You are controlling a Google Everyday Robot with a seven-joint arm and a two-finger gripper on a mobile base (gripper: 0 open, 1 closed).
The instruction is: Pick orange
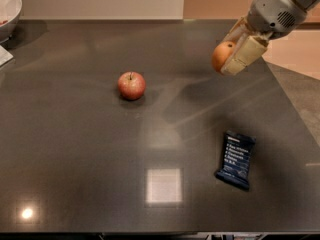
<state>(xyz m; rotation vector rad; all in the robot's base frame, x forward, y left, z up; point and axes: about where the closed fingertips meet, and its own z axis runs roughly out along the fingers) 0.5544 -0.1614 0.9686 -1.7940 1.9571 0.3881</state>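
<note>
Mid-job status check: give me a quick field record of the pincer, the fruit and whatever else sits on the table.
pincer: upper right, shut on the small round orange fruit
orange: appears lifted off the dark glossy table
red-yellow apple: on table, centre-left, stem up
dark blue snack-bar packet: lying flat, lower right
white bowl: far-left corner, partly out of view
</note>
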